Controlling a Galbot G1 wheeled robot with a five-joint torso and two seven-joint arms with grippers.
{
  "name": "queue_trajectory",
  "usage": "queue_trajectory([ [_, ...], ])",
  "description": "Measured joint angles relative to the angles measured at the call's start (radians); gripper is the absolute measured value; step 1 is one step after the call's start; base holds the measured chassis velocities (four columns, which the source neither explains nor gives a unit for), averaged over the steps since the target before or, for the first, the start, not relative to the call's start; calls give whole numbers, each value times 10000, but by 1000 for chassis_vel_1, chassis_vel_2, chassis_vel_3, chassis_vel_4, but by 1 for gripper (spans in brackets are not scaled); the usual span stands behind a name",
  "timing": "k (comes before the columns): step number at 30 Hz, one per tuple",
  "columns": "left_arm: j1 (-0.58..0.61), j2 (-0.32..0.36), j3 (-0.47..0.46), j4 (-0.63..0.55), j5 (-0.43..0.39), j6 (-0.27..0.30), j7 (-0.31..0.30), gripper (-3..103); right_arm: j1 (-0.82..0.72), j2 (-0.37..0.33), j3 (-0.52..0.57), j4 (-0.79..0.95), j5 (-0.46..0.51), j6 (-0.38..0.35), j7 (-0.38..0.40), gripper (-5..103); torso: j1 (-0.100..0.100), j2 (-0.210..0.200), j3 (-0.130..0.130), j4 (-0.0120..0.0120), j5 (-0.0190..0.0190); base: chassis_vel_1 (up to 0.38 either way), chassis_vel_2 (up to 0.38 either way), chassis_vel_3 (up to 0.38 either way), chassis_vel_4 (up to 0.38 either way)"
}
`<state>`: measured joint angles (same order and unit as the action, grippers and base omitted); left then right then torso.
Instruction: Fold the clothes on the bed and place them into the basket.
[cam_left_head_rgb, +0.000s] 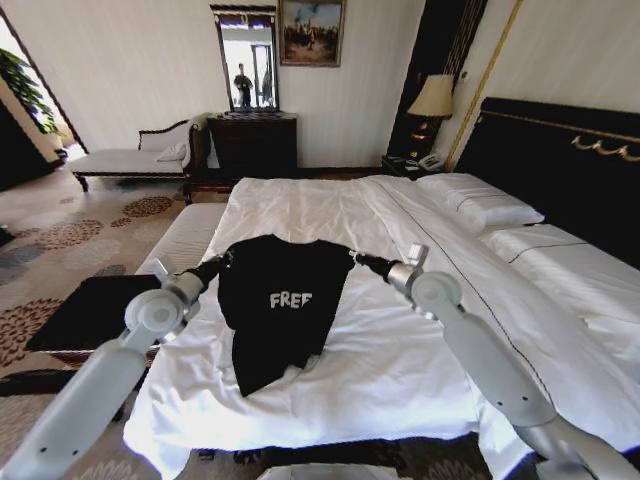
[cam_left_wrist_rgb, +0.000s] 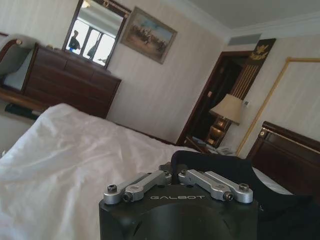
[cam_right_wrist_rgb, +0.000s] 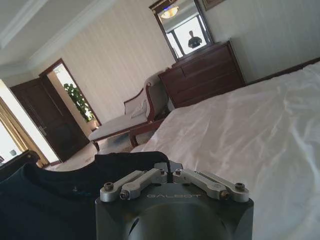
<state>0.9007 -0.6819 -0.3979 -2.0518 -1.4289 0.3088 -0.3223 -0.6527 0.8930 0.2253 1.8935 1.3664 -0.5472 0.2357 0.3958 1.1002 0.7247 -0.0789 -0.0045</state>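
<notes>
1. Two arms reach forward over the foot of the bed, each pinching one shoulder of the black T-shirt and holding it up so the cloth hangs between them.
2. At about nine o'clock in the head view, the basket sits on the patterned carpet just beside the bed's left edge, its flat black top facing up.
3. Next along, the left gripper grips the shirt's left shoulder; in the left wrist view its fingers are drawn together with black cloth bunched at the tips.
4. At the centre, the shirt hangs with its white "FREE" lettering facing the head camera. Its upper edge is stretched between the two grippers, and its lower hem trails toward six o'clock, resting crumpled on the white duvet.
5. At about two o'clock from the lettering, the right gripper clamps the shirt's other shoulder; the right wrist view shows its fingers closed together on a fold of the dark fabric.
6. Farther toward three o'clock, white pillows lie against the tall black headboard.
7. At twelve o'clock, beyond the bed, a dark dresser with a mirror stands against the wall, with a pale chaise at its left.
</notes>
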Motion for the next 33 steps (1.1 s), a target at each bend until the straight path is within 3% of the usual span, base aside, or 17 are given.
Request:
queue_trajectory([
  [3, -32, 525, -335, -641, -377, -85, -95, 0, 310, -263, 46, 402, 333, 0, 153, 0, -1, 0, 0, 9, 0, 0, 0, 0, 0],
  [8, -958, 1020, -209, -1049, -927, -131, -416, 0, 915, -734, 65, 618, 995, 127, 344, 0, -2, 1, -1, -2, -1, 0, 0, 0, 0],
  [11, -1458, 1377, -145, -1027, -1297, -199, -483, 0, 1483, -906, -137, 375, 1384, 289, 411, 0, 0, 0, 0, -3, 2, 0, 0, 0, 0],
  [15, -2210, 2533, -181, -785, -2117, -284, -488, 0, 3386, -1012, -985, -426, 1954, 361, 500, 0, 2, -1, 1, 0, -4, 0, 0, 0, 0],
  [16, -2210, 2533, -181, -785, -2117, -284, -488, 0, 3386, -1012, -985, -426, 1954, 361, 500, 0, 2, -1, 1, 0, -4, 0, 0, 0, 0],
  [19, -2957, 3000, 149, -562, -2476, -325, -488, 0, 4334, -906, -1486, -780, 2179, 374, 598, 0, 0, 0, 0, 15, -1, 0, 0, 0, 0],
  [23, -5478, 2953, 2299, 94, -2709, -336, -601, 0, 5401, -771, -2086, -1361, 2459, 391, 766, 0, -1, 1, -1, 3, -5, 0, 0, 0, 0],
  [25, -7494, 2420, 4073, 940, -2659, -415, -758, 0, 6048, -585, -2573, -2090, 2445, 419, 770, 0, -1, 0, 0, 0, 1, 0, 0, 0, 0],
  [26, -7494, 2420, 4073, 940, -2659, -415, -758, 0, 6048, -585, -2573, -2090, 2445, 419, 770, 0, -1, 0, 0, 0, 1, 0, 0, 0, 0],
  [28, -9440, 1604, 5716, 2191, -2509, -487, -894, 0, 6780, -265, -3074, -3106, 2316, 485, 778, 0, 2, -1, 2, -4, 6, 0, 0, 0, 0],
  [30, -10468, 963, 6725, 3071, -2401, -523, -936, 0, 7332, -34, -3448, -3917, 2115, 595, 780, 0, 4, -2, 3, -1, 3, 0, 0, 0, 0],
  [31, -10468, 963, 6725, 3071, -2401, -523, -936, 0, 7332, -34, -3448, -3917, 2115, 595, 780, 0, 4, -2, 3, -1, 3, 0, 0, 0, 0],
  [33, -11213, 302, 7448, 3833, -2257, -595, -955, 0, 7882, 217, -3769, -4676, 1944, 777, 757, 0, 7, -3, 5, 0, 1, 0, 0, 0, 0],
])
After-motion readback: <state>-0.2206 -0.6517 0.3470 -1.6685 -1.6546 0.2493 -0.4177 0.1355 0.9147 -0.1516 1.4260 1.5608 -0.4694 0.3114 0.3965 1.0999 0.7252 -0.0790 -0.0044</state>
